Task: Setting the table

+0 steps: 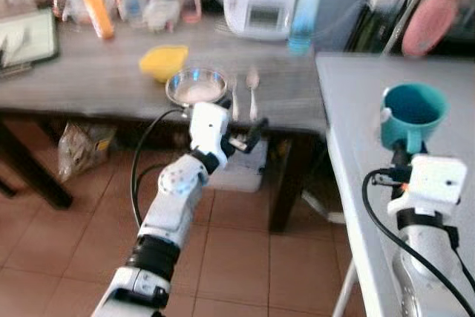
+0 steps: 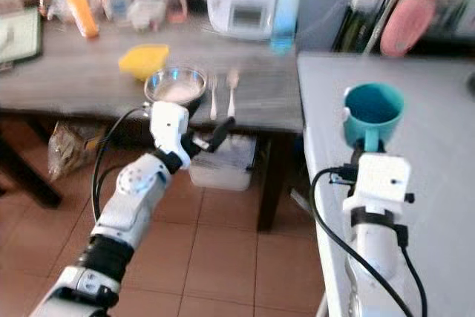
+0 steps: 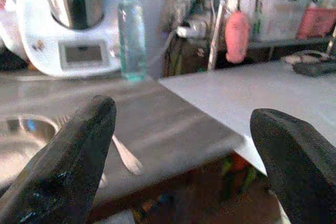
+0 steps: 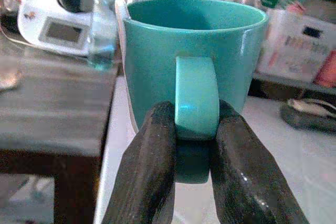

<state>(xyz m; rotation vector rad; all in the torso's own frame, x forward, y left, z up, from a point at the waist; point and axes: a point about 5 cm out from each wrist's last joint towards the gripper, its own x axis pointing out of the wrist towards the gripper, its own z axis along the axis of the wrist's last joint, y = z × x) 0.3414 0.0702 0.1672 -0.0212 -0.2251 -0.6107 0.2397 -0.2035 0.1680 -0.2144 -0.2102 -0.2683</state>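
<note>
Closest to me, the right gripper (image 4: 191, 145) pinches the handle of the teal cup (image 1: 413, 113), so the cup stays upright and hangs well above the white table (image 1: 438, 79); I think it is carried this way to be put down there as part of the setting. The left gripper (image 1: 241, 141) has its fingers spread wide and holds nothing; it points at the wooden table (image 1: 89, 83). Farther on this table stand a metal bowl (image 1: 196, 86), a fork (image 1: 234, 100) and a spoon (image 1: 253, 87) side by side, probably waiting to be taken. Behind them are a yellow bowl (image 1: 163, 61) and a water bottle (image 1: 304, 12).
</note>
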